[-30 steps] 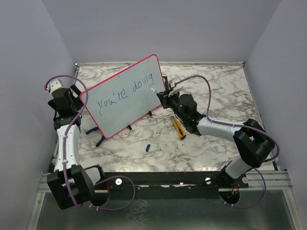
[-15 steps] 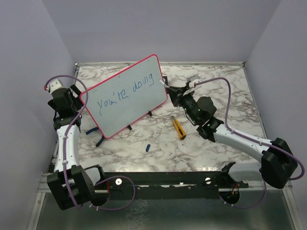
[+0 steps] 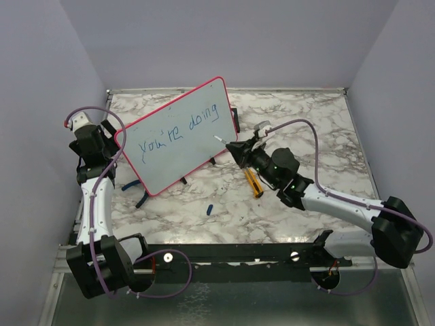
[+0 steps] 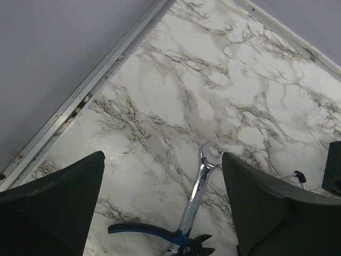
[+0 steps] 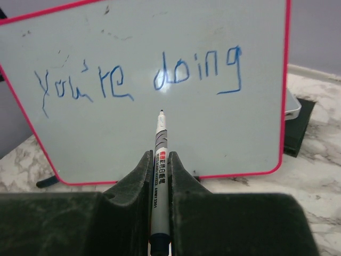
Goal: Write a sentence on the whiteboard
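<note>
Right claw (image 5: 160, 160): clenched on a white marker (image 5: 161, 140) gripped by its barrel between the 2 fingers, with its dark tip pointing at the whiteboard (image 5: 213, 133). In the wrist view the tip sits just below the word "doing"; whether it touches the whiteboard cannot be told. In the top view the right claw (image 3: 234, 148) stands at the whiteboard's lower right edge. The whiteboard (image 3: 180, 161) itself stands propped at a slant on small black feet on the marble table (image 3: 306, 129), red-pink frame intact. The sentence (image 5: 138, 80) reads "you're doing" in blue, 1 line, across the whiteboard's upper half (image 3: 178, 131). Left claw (image 4: 162, 192): released, fingers spread wide, grasping nothing, placed at the whiteboard's left edge (image 3: 95, 146). Below it on the table lie a silver wrench (image 4: 197, 192) and blue-handled pliers (image 4: 152, 231), the 2 overlapping. A yellow utility knife (image 3: 253, 182) lies to the right of the whiteboard's lower edge, and a small blue cap (image 3: 210, 208) lies in front of the whiteboard, apart from it. A black tray (image 5: 299, 124) shows behind the whiteboard's right edge.
</note>
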Robot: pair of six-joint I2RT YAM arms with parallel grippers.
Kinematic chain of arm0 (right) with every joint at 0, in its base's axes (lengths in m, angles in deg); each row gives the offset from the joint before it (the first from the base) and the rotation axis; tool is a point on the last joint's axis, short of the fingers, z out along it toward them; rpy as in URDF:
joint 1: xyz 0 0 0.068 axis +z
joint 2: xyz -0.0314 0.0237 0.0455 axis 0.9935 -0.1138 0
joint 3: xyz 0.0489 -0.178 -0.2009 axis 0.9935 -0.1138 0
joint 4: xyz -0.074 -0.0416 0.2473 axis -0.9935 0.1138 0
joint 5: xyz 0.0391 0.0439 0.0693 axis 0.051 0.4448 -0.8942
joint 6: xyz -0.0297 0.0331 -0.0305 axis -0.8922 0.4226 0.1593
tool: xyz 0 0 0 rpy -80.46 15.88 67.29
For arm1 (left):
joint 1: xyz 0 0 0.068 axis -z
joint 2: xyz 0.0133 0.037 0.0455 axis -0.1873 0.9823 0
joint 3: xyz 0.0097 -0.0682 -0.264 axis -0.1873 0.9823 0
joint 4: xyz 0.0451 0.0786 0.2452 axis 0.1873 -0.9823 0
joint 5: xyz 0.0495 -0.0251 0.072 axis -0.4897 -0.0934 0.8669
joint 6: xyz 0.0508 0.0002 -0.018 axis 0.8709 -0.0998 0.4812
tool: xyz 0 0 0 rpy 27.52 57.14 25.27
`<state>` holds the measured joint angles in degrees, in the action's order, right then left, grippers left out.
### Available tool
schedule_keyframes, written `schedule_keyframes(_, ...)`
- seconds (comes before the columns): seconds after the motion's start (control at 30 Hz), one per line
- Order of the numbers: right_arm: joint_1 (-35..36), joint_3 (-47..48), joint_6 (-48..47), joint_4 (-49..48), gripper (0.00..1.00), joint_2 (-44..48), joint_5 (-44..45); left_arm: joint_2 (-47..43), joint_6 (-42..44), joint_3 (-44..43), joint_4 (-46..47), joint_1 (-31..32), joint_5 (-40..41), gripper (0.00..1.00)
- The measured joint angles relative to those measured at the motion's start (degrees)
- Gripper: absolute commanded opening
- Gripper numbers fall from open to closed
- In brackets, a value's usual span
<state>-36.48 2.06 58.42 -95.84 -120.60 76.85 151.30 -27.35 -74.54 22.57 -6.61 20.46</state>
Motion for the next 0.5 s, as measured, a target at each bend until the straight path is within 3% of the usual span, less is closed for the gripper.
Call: schedule_keyframes(0.5, 9.35, 9.70, 1.09, -2.40, 0.00, -22.10, -7.19, -0.02, 0.02, 0.20, 0.13, 0.28, -0.02, 0.92)
